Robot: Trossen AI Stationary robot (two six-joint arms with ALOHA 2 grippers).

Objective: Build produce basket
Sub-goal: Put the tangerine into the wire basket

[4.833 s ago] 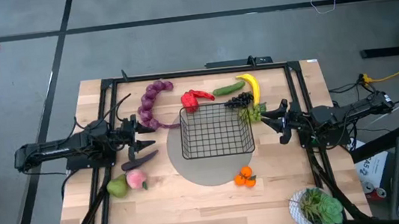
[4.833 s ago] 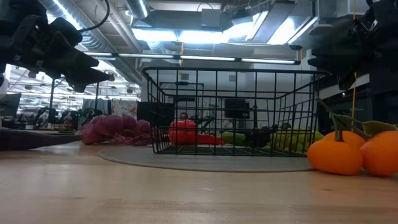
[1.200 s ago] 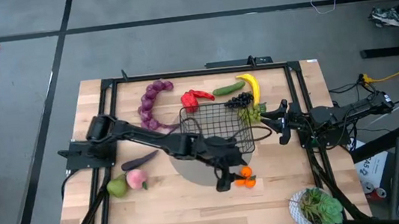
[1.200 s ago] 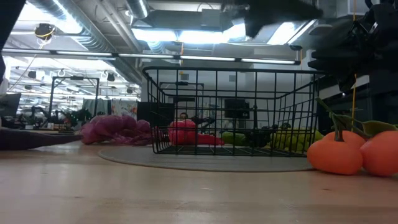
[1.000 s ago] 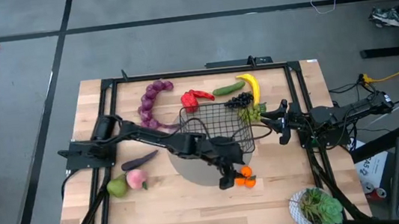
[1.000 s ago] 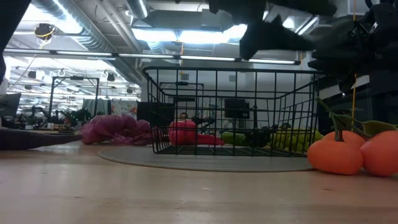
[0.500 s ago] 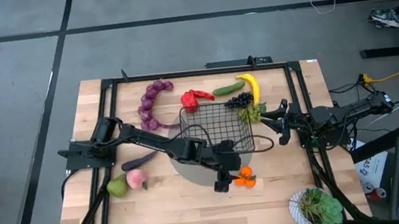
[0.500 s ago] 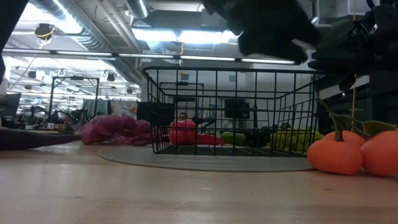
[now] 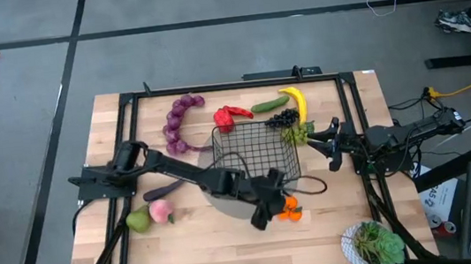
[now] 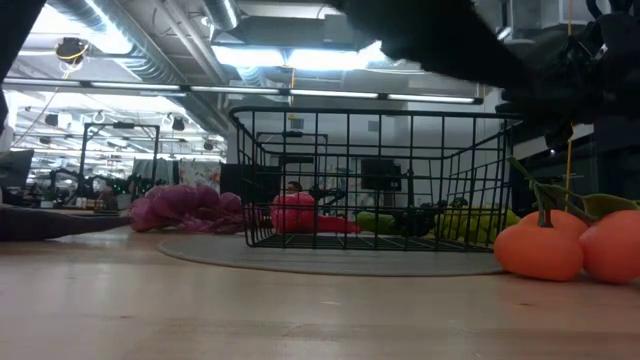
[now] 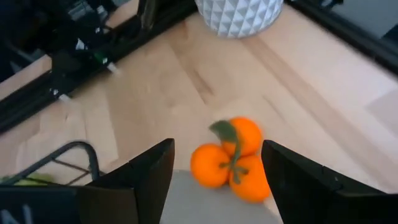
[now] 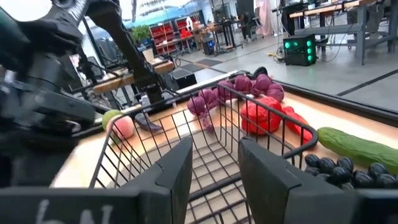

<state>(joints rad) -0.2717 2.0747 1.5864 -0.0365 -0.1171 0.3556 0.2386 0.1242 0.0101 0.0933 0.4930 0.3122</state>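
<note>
The black wire basket (image 9: 254, 152) stands on a grey round mat (image 9: 231, 205). A cluster of oranges (image 9: 290, 208) lies on the table at the mat's near right edge. My left gripper (image 9: 270, 212) hovers open just left of and above them; in the left wrist view the oranges (image 11: 230, 158) show between its two fingers (image 11: 146, 180), untouched. My right gripper (image 9: 315, 145) waits open at the basket's right side, pointing at it (image 12: 216, 146). Purple grapes (image 9: 176, 121), red pepper (image 9: 229, 115), cucumber (image 9: 270, 104), banana (image 9: 297, 103) and dark grapes (image 9: 281, 119) lie behind the basket.
An eggplant (image 9: 164, 190), a pear (image 9: 139, 220) and a peach (image 9: 161, 211) lie at the near left. A white bowl with a leafy plant (image 9: 374, 243) stands at the near right corner. Black frame rails (image 9: 130, 144) run along the table's sides.
My left gripper has rolled about its own axis while moving across from the table's left side to beside the oranges. It stays open. The oranges and the basket have kept their places.
</note>
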